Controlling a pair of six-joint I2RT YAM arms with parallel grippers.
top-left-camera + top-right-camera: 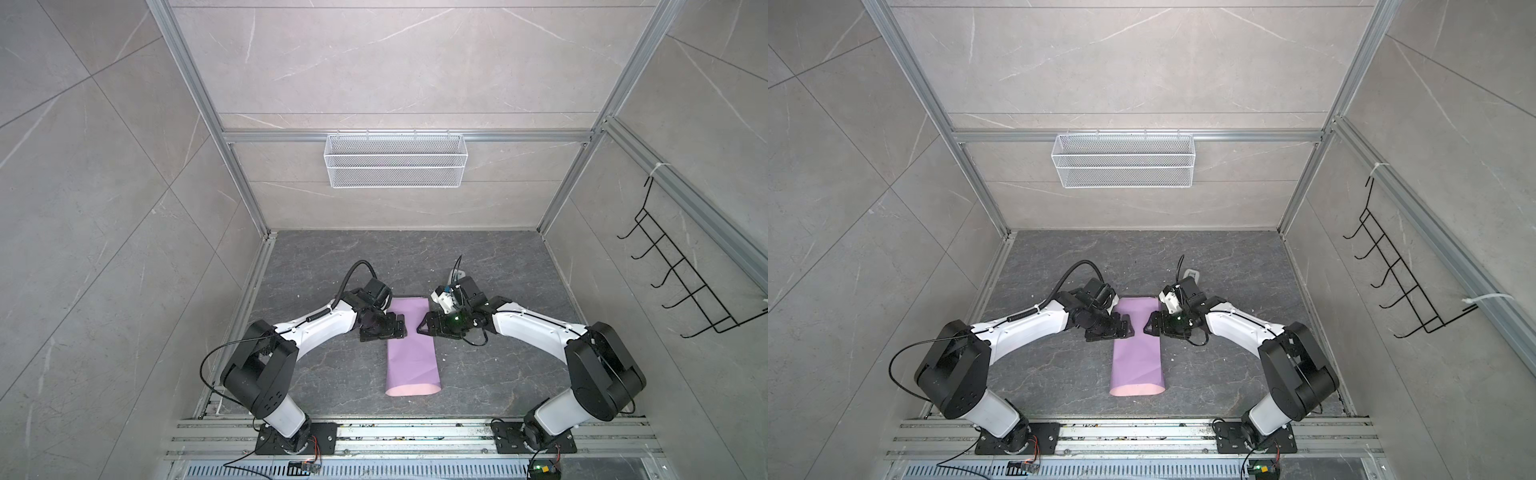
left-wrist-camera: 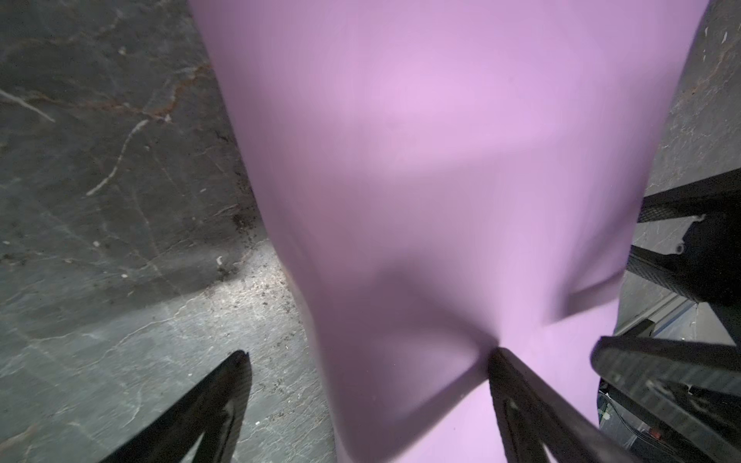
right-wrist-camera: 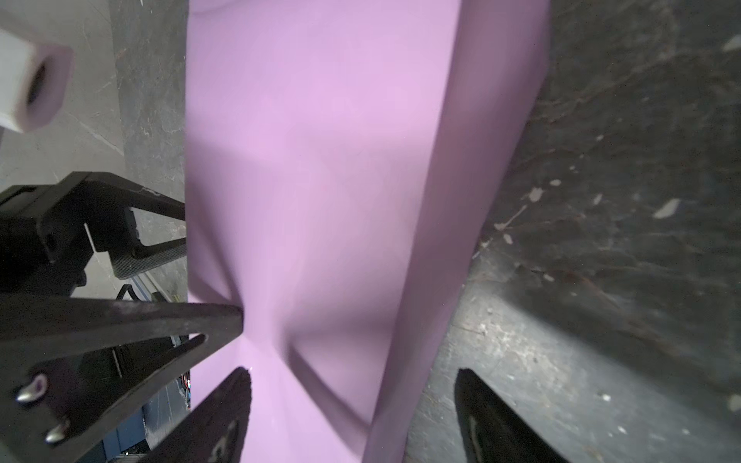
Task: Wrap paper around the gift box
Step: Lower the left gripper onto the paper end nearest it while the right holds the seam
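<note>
The paper [image 1: 411,357] lies folded over itself as a long lilac strip in the middle of the table, and its near end shows the pale pink inner face [image 1: 1136,390]. The gift box is hidden. My left gripper [image 1: 399,326] and right gripper [image 1: 422,328] face each other across the strip's far half, both open. In the left wrist view the left gripper [image 2: 367,356] straddles the paper's [image 2: 441,160] edge, one fingertip [image 2: 499,356] denting the paper. In the right wrist view the right gripper [image 3: 351,373] straddles the paper's [image 3: 320,160] opposite edge.
A white wire basket [image 1: 395,160] hangs on the back wall and a black hook rack [image 1: 685,282] on the right wall. A small grey-white device [image 1: 1191,274] lies just behind the right wrist. Aluminium rails [image 1: 415,436] run along the table's front edge.
</note>
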